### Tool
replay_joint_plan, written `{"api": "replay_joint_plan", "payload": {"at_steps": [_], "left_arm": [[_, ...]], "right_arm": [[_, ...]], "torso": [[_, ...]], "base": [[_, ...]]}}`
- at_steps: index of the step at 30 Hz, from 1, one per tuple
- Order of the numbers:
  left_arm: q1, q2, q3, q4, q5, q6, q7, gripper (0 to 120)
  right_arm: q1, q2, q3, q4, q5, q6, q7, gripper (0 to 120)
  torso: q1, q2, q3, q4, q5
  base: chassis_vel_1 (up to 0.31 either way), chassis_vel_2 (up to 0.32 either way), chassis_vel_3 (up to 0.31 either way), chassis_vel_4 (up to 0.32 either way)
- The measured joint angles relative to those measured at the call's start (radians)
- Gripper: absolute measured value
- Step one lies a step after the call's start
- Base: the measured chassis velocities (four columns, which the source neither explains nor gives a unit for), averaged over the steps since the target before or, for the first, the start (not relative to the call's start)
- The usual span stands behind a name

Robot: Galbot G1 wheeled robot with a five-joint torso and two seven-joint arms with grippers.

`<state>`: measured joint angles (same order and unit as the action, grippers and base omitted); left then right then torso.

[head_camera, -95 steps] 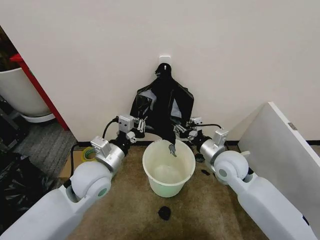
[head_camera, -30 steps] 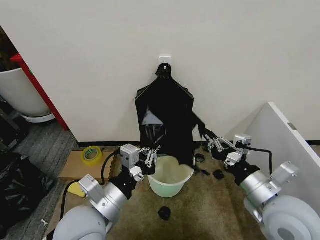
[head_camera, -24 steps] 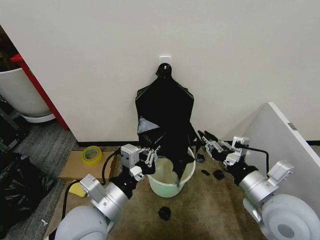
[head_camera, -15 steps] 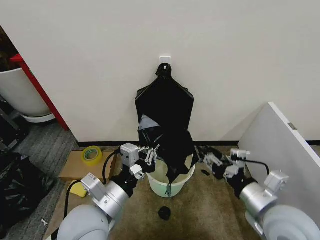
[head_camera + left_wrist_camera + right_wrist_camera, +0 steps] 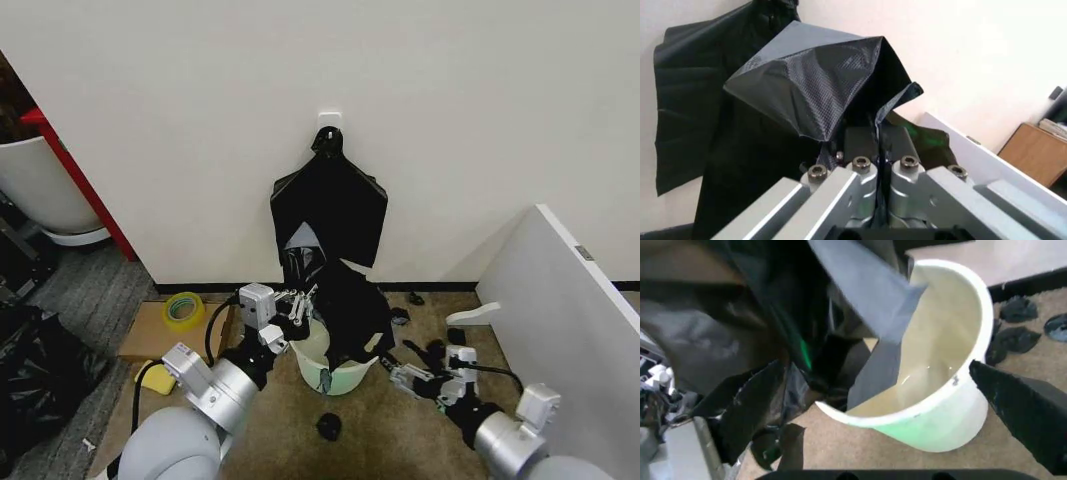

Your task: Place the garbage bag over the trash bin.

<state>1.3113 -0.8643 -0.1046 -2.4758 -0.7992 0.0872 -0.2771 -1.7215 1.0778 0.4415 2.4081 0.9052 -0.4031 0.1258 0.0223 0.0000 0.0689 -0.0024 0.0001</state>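
The black garbage bag (image 5: 352, 310) lies loose over the back and right of the white trash bin (image 5: 338, 380), partly drooping inside. My left gripper (image 5: 297, 304) is at the bin's left rim, shut on a fold of the bag (image 5: 813, 85). In the left wrist view the fingers (image 5: 863, 172) pinch black plastic between them. My right gripper (image 5: 403, 377) is low beside the bin's right side, open and apart from the bag. The right wrist view looks into the bin (image 5: 953, 365), with the bag (image 5: 773, 320) hanging over its left rim.
A flat bundle of black bags (image 5: 330, 200) hangs from a wall hook behind the bin. Black scraps (image 5: 328, 426) lie on the brown carpet. A yellow tape roll (image 5: 182, 308) is at the left, a white panel (image 5: 560, 300) at the right, and a big white container (image 5: 35, 185) at the far left.
My right gripper let go of the bag and dropped down beside the bin's right side. The bag sank from a stretched sheet onto the bin. The left gripper kept its hold.
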Motion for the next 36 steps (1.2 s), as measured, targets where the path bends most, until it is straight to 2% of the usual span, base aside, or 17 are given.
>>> {"api": "replay_joint_plan", "payload": {"at_steps": [1, 7, 10, 14, 16, 20, 21, 23, 28, 36], "left_arm": [[0.000, 0.000, 0.000, 0.000, 0.000, 0.000, 0.000, 0], [0.003, -0.005, -0.001, -0.005, 0.000, 0.002, 0.000, 0], [0.005, -0.009, 0.001, -0.005, 0.000, 0.002, 0.000, 0], [0.009, -0.017, 0.002, -0.006, 0.002, 0.003, 0.001, 0], [0.011, -0.019, 0.002, -0.007, 0.003, 0.003, 0.001, 0], [0.023, -0.033, 0.001, -0.009, 0.012, 0.003, 0.003, 0], [0.026, -0.035, 0.001, -0.010, 0.015, 0.003, 0.004, 0], [0.028, -0.037, 0.001, -0.011, 0.017, 0.003, 0.004, 0], [0.035, -0.035, -0.003, -0.023, 0.013, 0.004, 0.003, 0], [0.027, -0.001, -0.009, -0.024, -0.047, 0.024, -0.010, 0]], "right_arm": [[0.000, 0.000, 0.000, 0.000, 0.000, 0.000, 0.000, 99], [0.023, 0.019, -0.030, -0.026, -0.001, 0.017, 0.025, 74], [0.024, 0.021, -0.028, -0.029, 0.000, 0.020, 0.025, 68], [0.037, 0.031, -0.029, -0.044, 0.000, 0.034, 0.028, 50], [0.040, 0.035, -0.029, -0.046, 0.000, 0.037, 0.029, 46], [0.038, 0.043, -0.032, -0.048, -0.007, 0.047, 0.032, 30], [0.033, 0.043, -0.030, -0.045, -0.009, 0.047, 0.034, 25], [0.030, 0.042, -0.029, -0.041, -0.009, 0.047, 0.036, 22], [0.008, 0.033, -0.004, 0.023, 0.019, 0.041, 0.050, 0], [0.003, -0.012, 0.058, 0.092, 0.088, 0.016, 0.078, 0]], "torso": [[0.000, 0.000, 0.000, 0.0000, 0.0000], [0.000, 0.000, 0.000, -0.0002, 0.0000], [0.000, 0.000, 0.000, -0.0001, 0.0000], [0.000, 0.000, 0.000, -0.0001, 0.0000], [0.000, 0.000, 0.000, -0.0001, 0.0001], [0.000, 0.000, 0.000, -0.0001, 0.0000], [0.000, 0.000, 0.000, 0.0000, 0.0001], [0.000, 0.000, 0.000, -0.0001, 0.0001], [0.000, 0.000, 0.000, -0.0001, 0.0001], [0.000, 0.000, 0.000, 0.0000, 0.0001]], "base": [[0.000, 0.000, 0.000, 0.000], [0.000, 0.000, 0.000, 0.000], [0.000, 0.000, 0.000, 0.000], [0.000, 0.000, 0.000, 0.000], [0.000, 0.000, 0.000, 0.000], [0.000, 0.000, 0.000, 0.000], [0.000, 0.000, 0.000, 0.000], [0.000, 0.000, 0.000, 0.000], [0.000, 0.000, 0.000, 0.000], [0.000, 0.000, 0.000, 0.000]]}}
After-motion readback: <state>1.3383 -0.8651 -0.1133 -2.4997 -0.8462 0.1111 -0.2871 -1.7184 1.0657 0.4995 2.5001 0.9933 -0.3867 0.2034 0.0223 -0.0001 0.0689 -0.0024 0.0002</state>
